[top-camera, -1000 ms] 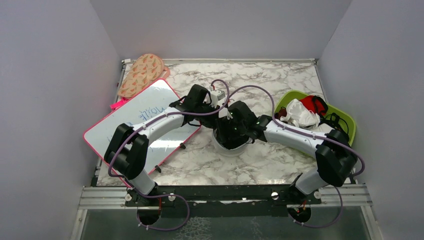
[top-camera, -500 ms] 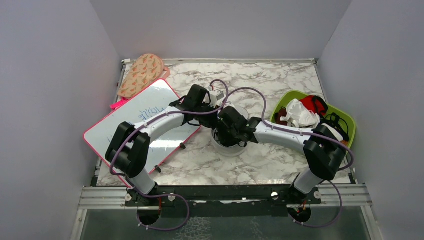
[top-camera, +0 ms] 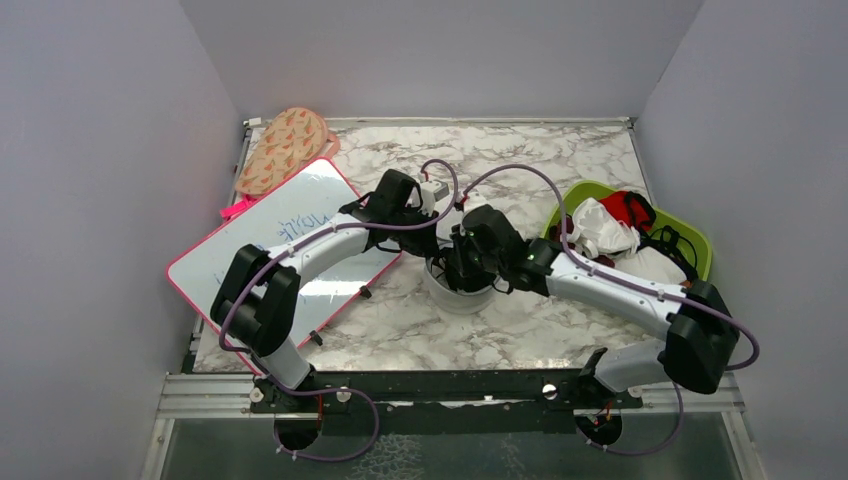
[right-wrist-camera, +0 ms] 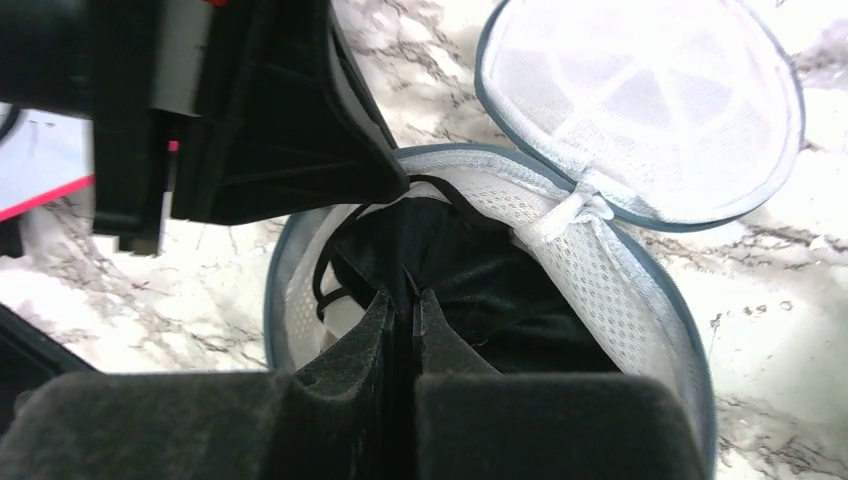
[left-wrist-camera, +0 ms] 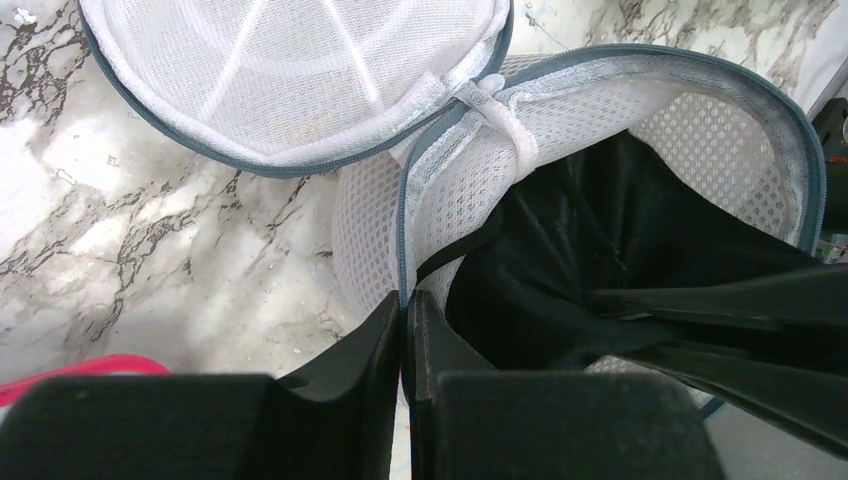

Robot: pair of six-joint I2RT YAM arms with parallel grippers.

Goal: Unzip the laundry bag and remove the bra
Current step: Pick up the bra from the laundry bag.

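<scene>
My left gripper [left-wrist-camera: 403, 312] pinches the rim of the unzipped laundry bag [left-wrist-camera: 690, 120]. My right gripper [right-wrist-camera: 403, 305] is clenched on the black bra [right-wrist-camera: 480, 270] inside it. Best to lift straight up, with the left anchoring the bag so the fabric clears the rim.

A robot lab cell: plain grey panels [top-camera: 100, 200] box in a marble-patterned tabletop [top-camera: 540, 160], left arm [top-camera: 320, 245] and right arm [top-camera: 610, 285] bolted to a metal rail [top-camera: 200, 395].

The laundry bag [left-wrist-camera: 480, 170] is translucent white honeycomb mesh edged with a blue-grey zipper line, and the bra [left-wrist-camera: 560, 260] is plain black. The table [top-camera: 560, 160] is white marble veined in grey. The whiteboard [top-camera: 290, 220] has a pink-red frame, the pad [top-camera: 285, 150] is tan with small orange shapes, and the tray [top-camera: 700, 250] is lime green.
</scene>
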